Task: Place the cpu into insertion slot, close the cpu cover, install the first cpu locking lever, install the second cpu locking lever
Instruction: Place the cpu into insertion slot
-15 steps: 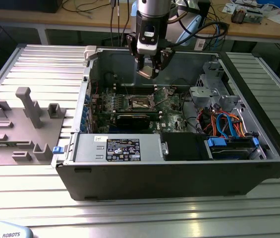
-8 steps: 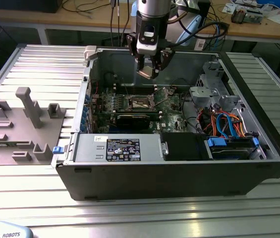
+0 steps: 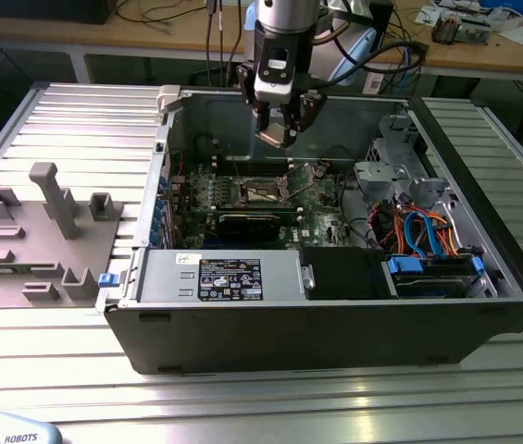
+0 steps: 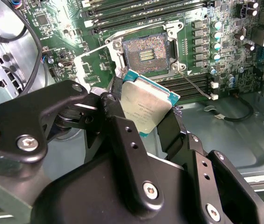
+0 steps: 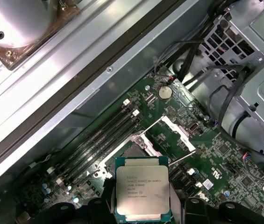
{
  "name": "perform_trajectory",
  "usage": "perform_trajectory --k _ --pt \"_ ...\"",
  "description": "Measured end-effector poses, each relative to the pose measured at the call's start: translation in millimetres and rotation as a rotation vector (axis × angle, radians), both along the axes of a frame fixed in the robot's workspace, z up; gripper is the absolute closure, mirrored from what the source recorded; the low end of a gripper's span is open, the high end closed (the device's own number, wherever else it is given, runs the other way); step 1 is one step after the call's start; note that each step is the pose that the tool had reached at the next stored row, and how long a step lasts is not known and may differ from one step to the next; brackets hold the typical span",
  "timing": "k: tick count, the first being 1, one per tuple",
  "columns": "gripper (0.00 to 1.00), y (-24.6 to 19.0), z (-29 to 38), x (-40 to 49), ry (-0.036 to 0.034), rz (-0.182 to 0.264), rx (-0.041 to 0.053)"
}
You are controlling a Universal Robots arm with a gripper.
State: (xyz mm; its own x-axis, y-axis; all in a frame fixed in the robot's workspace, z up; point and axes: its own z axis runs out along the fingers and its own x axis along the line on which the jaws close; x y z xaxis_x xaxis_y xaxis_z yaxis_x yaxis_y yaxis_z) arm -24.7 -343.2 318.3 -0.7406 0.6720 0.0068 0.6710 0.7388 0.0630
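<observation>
Ribbed aluminium slats form the table (image 3: 242,407) that carries everything, and a cluttered wooden workbench (image 3: 483,51) runs along the far side. On the exterior view's left sits a grey moulded fixture (image 3: 39,231) with upright posts and recesses, well apart from the work. Just beside it to the right an open computer case (image 3: 335,333) lies on its side. Inside it, a silver-grey power-supply box (image 3: 229,277) fills the near left corner, and the green motherboard (image 3: 321,208) lies beyond it toward the far wall.

The gripper (image 3: 284,129) hangs over the board at the case opening, above the insertion slot (image 4: 146,51). Its black fingers (image 4: 170,133) are clamped on two opposite edges of the cpu (image 4: 146,105). The chip's silvery metal top faces the wrist cameras, and it is held clear of the board, apart from the socket. In the second wrist view the slot is bare, with its field of contacts exposed inside the shiny rim. The cpu cover (image 5: 178,134) stands open at one side of the slot, and a thin locking lever (image 4: 195,84) stands free next to it.

On the exterior view's right, a silver drive cage (image 3: 395,162) and a tangle of blue and orange cables (image 3: 428,227) fill that end of the case.
</observation>
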Motion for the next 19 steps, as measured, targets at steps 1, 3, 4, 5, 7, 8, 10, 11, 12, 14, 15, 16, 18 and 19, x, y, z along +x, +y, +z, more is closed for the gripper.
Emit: perform_trajectory --k 1,3,4,5,7,8,10,11,12,14,15,16,18,19 --pt "0.46 0.0 -0.1 0.0 0.0 0.0 0.0" --pt "0.46 0.0 -0.1 0.0 0.0 -0.001 0.0" --pt "0.46 0.0 -0.2 0.0 0.0 -0.002 0.0" --pt "0.46 0.0 -0.2 0.0 -0.0001 -0.003 -0.0001" --pt "0.46 0.0 -0.3 0.0 0.0 -0.004 -0.0002" --pt "0.46 0.0 -0.3 0.0 0.0 -0.005 -0.0002" --pt "0.46 0.0 -0.3 0.0 0.0 -0.007 -0.0002" --pt "0.46 0.0 -0.3 0.0 0.0 -0.007 -0.0002" --pt "0.46 0.0 -0.3 0.0 0.0 -0.008 -0.0002" --pt "0.46 0.0 -0.4 0.0 0.0 -0.011 -0.0001" --pt "0.46 0.0 -0.4 0.0 0.0 -0.012 -0.0001" --pt "0.46 0.0 -0.4 0.0 -0.0001 -0.013 -0.0001" --pt "0.46 0.0 -0.4 0.0 -0.0001 -0.014 -0.0001" --pt "0.46 0.0 -0.4 0.0 -0.0001 -0.015 -0.0001"
